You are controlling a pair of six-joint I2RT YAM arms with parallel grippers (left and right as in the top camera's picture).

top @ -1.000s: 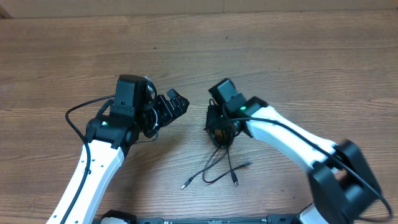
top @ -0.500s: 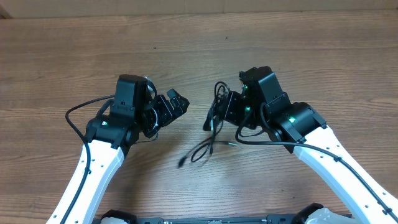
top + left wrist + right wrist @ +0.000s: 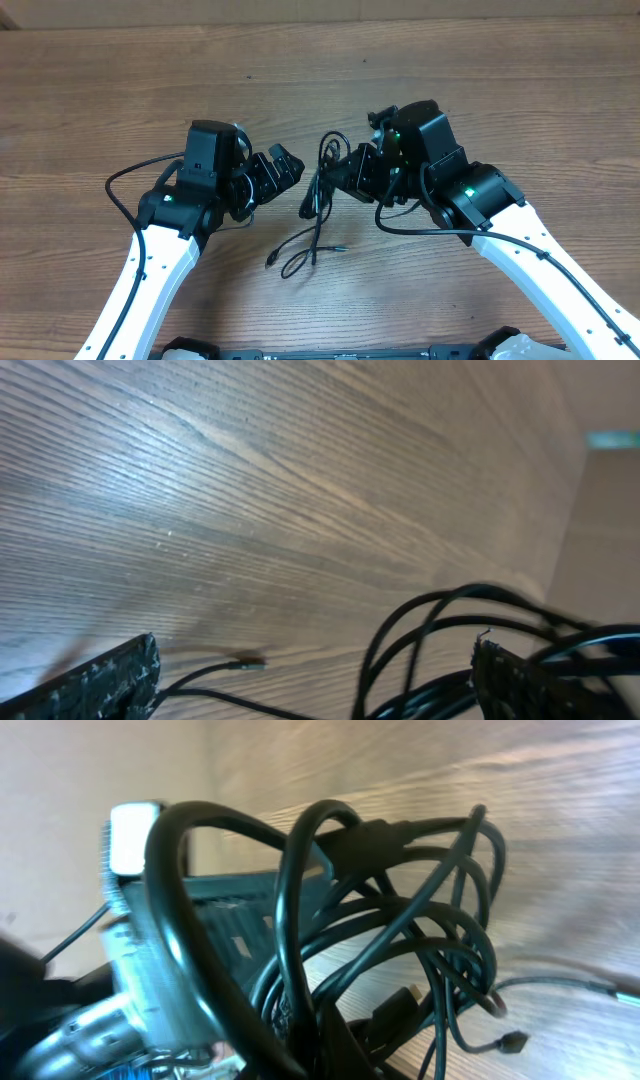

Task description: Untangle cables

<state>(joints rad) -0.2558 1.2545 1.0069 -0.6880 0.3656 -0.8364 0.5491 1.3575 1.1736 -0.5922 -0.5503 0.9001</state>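
Cables have swung leftward, apparently clamped in right end effector.

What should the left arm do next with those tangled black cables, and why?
Probably ease the left gripper forward and close on one loop. Its jaws stand open, and the tangled bundle of thin black cables, held up by the right gripper, hangs just in front of them.

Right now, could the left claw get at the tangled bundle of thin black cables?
Probably yes: the open left claw faces the black cable bundle held by the right claw, with nothing between them.
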